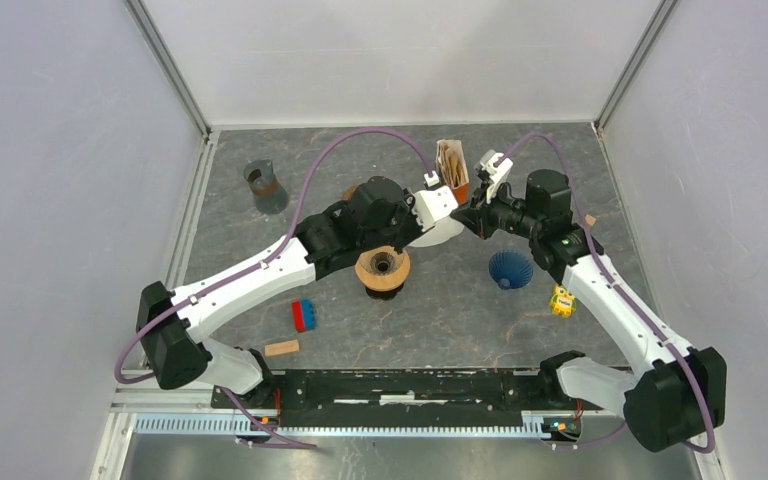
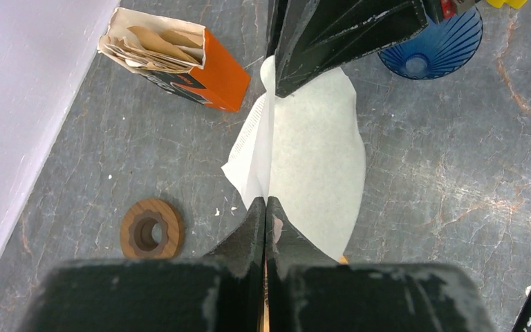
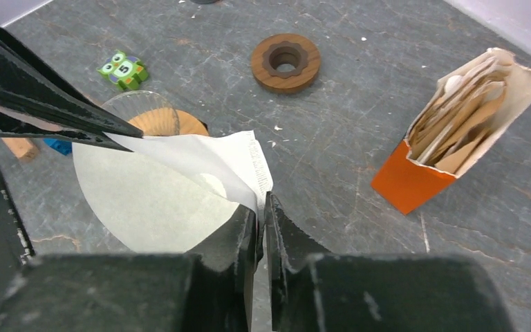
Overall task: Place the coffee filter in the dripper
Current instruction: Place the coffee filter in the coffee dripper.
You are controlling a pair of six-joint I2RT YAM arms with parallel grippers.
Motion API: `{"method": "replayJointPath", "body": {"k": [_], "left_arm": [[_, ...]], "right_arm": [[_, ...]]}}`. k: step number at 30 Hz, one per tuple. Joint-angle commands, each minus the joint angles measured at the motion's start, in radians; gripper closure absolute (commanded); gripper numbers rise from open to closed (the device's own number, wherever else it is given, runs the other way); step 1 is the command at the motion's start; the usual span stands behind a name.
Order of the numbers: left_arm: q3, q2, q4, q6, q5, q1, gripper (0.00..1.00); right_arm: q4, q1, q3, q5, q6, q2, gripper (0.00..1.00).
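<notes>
Coffee filter (image 2: 311,152): aloft at mid-table, just far-right of the brown dripper (image 1: 382,266).
Left gripper (image 2: 266,207): pressed shut on one filter edge.
Right gripper (image 3: 261,207): pinching the seamed edge.
Room: orange filter box (image 1: 452,165) far; blue dripper (image 1: 511,268) right, apart.

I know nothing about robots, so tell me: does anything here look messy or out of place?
The orange filter box looks odd: its open top is ragged and the brown papers inside sit jumbled. The white coffee filter hangs pinched between left gripper and right gripper, one layer peeled aside.
</notes>
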Motion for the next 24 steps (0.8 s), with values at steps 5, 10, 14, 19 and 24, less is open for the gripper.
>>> {"method": "replayJointPath", "body": {"k": [5, 10, 14, 19, 24], "left_arm": [[0.020, -0.003, 0.025, 0.018, 0.034, -0.007, 0.98], [0.026, -0.001, 0.026, 0.015, 0.033, -0.009, 0.98], [0.025, 0.003, 0.028, 0.011, 0.030, -0.009, 0.98], [0.016, -0.001, 0.034, 0.013, 0.036, -0.009, 0.98], [0.009, -0.005, 0.035, 0.013, 0.036, -0.008, 0.98]], "right_arm": [[0.005, -0.002, -0.005, 0.039, -0.045, -0.014, 0.63], [0.016, 0.000, -0.005, 0.013, -0.015, 0.007, 0.56], [0.033, 0.000, -0.012, -0.008, 0.007, 0.021, 0.54], [0.074, -0.001, -0.025, -0.049, 0.040, 0.033, 0.55], [0.084, -0.001, -0.022, -0.087, 0.051, 0.046, 0.63]]}}
